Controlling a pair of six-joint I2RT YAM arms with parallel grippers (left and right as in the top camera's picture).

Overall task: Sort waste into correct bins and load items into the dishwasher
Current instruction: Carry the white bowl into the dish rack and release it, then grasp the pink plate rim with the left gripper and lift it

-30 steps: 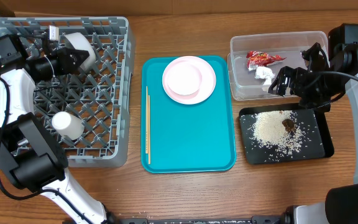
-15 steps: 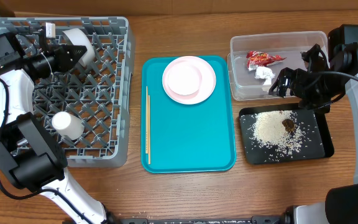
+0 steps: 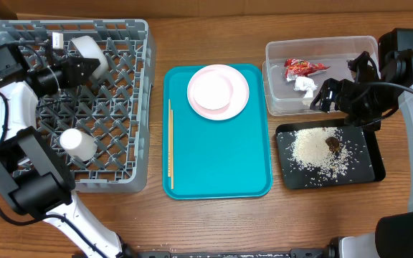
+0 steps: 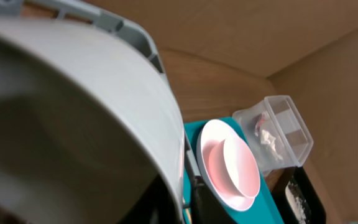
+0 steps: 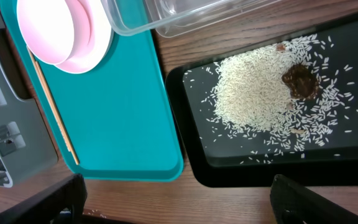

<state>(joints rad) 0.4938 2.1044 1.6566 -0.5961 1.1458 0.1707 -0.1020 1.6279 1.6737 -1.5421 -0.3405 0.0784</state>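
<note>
Our left hand [image 3: 79, 68] presses close to a white bowl [image 3: 90, 51] inside the rack [image 3: 120, 143]; we cannot tell whether it grips or has let go. In the last second the bowl shifted toward the back wall, then came partway back, so it seems nearly placed. Our right hand [image 3: 327, 97] hangs wide open and empty above the black tray [image 3: 375, 161]. The plate [image 3: 242, 93] and chopsticks [image 3: 170, 143] wait.

The white bowl [image 3: 88, 50] (in the rack [image 3: 143, 100]) shifted back.
</note>
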